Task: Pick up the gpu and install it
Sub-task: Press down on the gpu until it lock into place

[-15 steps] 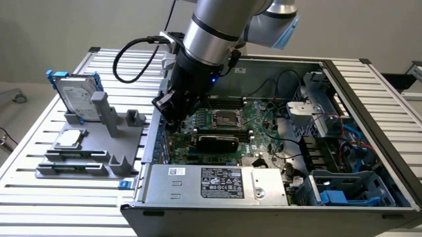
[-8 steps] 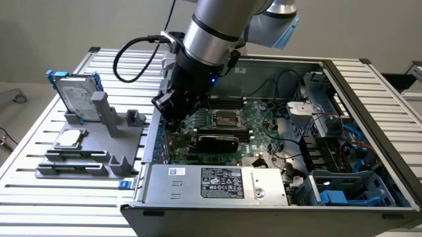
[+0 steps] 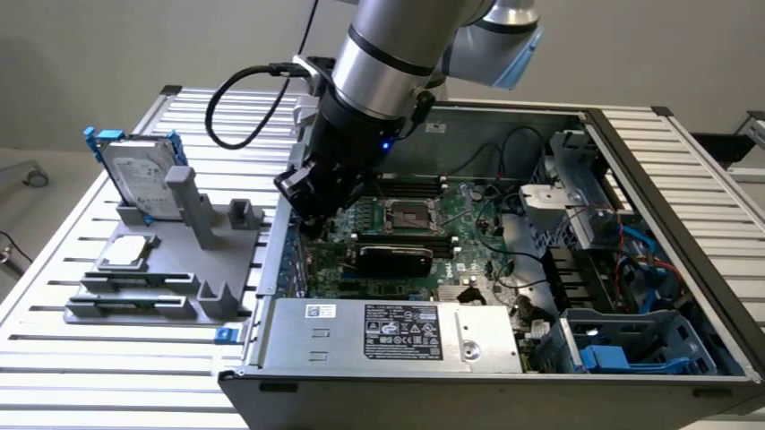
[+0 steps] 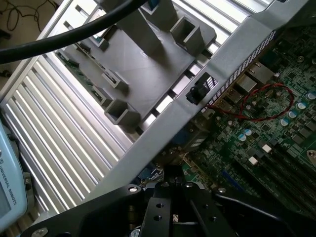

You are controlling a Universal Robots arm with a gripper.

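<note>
so the gripper (image 3: pixel 313 202) is down at the edge of the open computer case (image 3: pixel 669 260), over the motherboard (image 3: pixel 478 242) at the exterior view's left side, just inside the case wall. the gpu (image 3: pixel 395 258) sits on the motherboard just beside it, toward the exterior view's right, black shroud up, below the square processor socket (image 3: pixel 407 213). whether the card is seated in its slot, can't tell from here.

around it: black cables (image 3: pixel 508 166) loop across the board, the power supply (image 3: pixel 389 331) with its label runs along the near side of the case, and blue drive bays (image 3: pixel 628 349) fill the near corner at the exterior view's right. outside the case, a grey fixture (image 3: pixel 156 273) stands on the slatted table (image 3: pixel 72 349), with a hard drive (image 3: pixel 138 175) in a blue frame upright at its far end and a small silver chip (image 3: pixel 128 253) lying flat.

the wrist view catches the black gripper body (image 4: pixel 173 207) over the case wall (image 4: pixel 217 98), and the gripper is clenched shut, on nothing.
</note>
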